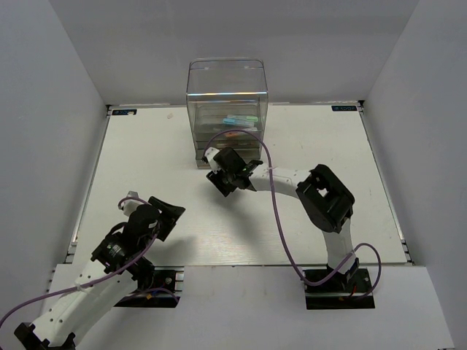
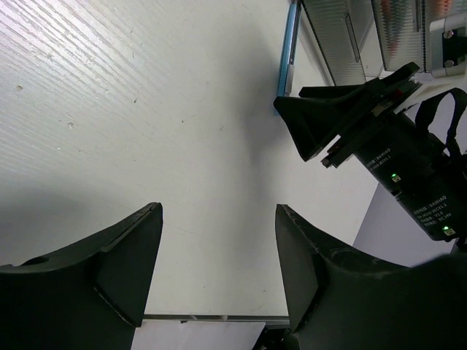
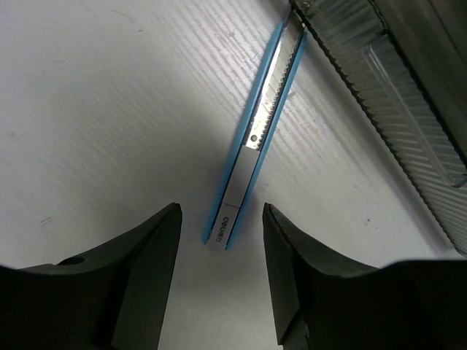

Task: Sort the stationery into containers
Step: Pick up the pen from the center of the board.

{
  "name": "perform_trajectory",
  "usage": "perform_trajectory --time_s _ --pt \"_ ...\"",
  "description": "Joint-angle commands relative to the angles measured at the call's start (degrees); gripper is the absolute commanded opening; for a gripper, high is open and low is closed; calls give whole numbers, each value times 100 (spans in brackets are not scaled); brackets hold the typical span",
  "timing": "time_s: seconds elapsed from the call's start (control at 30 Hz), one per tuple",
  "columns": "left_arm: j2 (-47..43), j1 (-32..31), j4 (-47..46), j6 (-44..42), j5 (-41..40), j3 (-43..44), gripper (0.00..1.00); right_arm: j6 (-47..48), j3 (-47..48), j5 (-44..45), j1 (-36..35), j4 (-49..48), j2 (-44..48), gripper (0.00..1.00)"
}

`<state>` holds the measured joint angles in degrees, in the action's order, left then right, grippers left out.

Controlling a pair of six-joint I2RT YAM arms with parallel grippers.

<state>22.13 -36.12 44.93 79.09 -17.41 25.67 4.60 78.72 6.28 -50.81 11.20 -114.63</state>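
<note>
A thin light-blue cutter-like stick with a white slider (image 3: 252,157) lies flat on the white table, its far end against the foot of the clear smoky drawer unit (image 3: 387,80). My right gripper (image 3: 221,211) is open and empty just above the stick's near end, a finger on each side, not touching it. In the top view the right gripper (image 1: 222,177) sits in front of the drawer unit (image 1: 226,95) and hides the stick. Light blue and orange items show inside the drawers (image 1: 239,122). My left gripper (image 2: 219,211) is open and empty over bare table (image 1: 168,214). The left wrist view also shows the stick (image 2: 290,44).
The drawer unit stands at the back centre of the white table (image 1: 146,153). Grey walls close in the left, right and back. The right arm's purple cable (image 1: 276,197) loops over the table. The right gripper shows in the left wrist view (image 2: 343,120).
</note>
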Motion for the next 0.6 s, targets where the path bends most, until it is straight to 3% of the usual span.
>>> perform_trajectory --time_s 0.0,0.17,0.27,0.37,0.47,0.57 --pt "28 -18 42 36 -114 201 73 -91 240 453 -26 -312 -138 55" --pt "28 -18 42 36 -114 201 73 -117 302 32 44 -163 -271 55" --pt "80 -18 95 36 -166 254 73 -144 232 -276 79 -101 -314 49" --pt "81 -18 95 36 -166 254 73 -152 65 -461 71 -40 -315 37" --pt "81 -18 95 36 -166 254 73 -109 -66 -549 88 92 -262 16" --pt "81 -18 -10 36 -166 201 73 93 -285 -856 97 294 -104 4"
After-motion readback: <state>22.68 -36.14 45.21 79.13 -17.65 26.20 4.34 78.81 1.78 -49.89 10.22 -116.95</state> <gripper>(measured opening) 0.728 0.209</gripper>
